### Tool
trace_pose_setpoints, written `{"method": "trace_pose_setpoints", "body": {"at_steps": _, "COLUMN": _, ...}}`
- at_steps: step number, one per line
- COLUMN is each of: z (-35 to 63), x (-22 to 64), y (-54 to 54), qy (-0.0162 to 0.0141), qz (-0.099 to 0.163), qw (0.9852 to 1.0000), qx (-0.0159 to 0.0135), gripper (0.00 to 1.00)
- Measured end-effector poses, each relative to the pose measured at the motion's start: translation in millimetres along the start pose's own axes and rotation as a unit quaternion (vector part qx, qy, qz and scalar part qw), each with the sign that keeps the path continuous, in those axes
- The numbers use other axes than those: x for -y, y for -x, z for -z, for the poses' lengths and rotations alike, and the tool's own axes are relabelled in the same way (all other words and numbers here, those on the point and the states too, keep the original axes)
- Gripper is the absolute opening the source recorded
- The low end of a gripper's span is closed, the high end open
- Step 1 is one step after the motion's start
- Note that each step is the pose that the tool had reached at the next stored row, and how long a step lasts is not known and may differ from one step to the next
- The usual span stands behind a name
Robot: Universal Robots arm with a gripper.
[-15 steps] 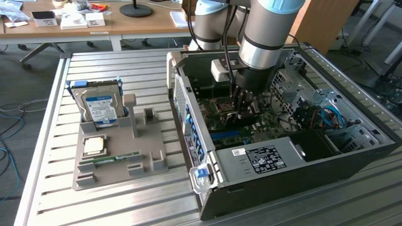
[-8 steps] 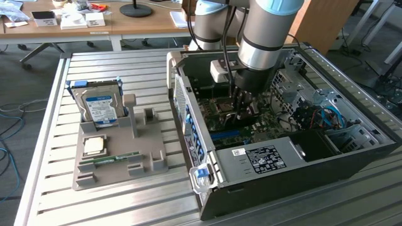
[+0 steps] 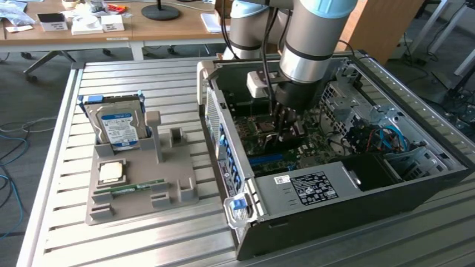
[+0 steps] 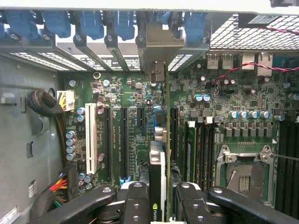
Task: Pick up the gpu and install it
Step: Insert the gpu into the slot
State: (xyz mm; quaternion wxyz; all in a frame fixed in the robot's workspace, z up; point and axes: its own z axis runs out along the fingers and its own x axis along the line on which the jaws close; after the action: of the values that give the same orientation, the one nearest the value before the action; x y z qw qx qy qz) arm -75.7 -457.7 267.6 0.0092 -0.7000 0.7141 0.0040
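Robotics lab in office space, robot arm (image 3: 312, 44) over open computer case (image 3: 349, 222), slatted metal tabletop (image 3: 148, 78), wooden desks (image 3: 159, 30) behind.

Table (image 3: 141, 78) — ribbed bare aluminium, matt. Parts holder (image 3: 182, 192): matt grey plastic. Hard drive (image 3: 117, 125): bare silver metal, glossy blue-white label. Case (image 3: 415, 192): dark painted sheet metal outside, dull grey perforated metal inside. Motherboard (image 4: 135, 100): green lacquered board, slight gloss. Slot clips (image 4: 91, 23): smooth blue plastic. The gpu (image 4: 158, 163): green board edge, satin silver metal bracket. Gripper (image 4: 162, 200) fingers (image 4: 135, 205) — black, smooth, semi-gloss. Arm (image 3: 315, 44): satin grey metal.
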Motion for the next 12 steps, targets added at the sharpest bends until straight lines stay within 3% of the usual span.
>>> {"method": "trace_pose_setpoints", "body": {"at_steps": 12, "z": 0.0, "x": -2.5, "y": -0.1, "qy": 0.0000, "qz": 0.000, "qw": 1.0000, "qx": 0.0000, "gripper": 0.27}}
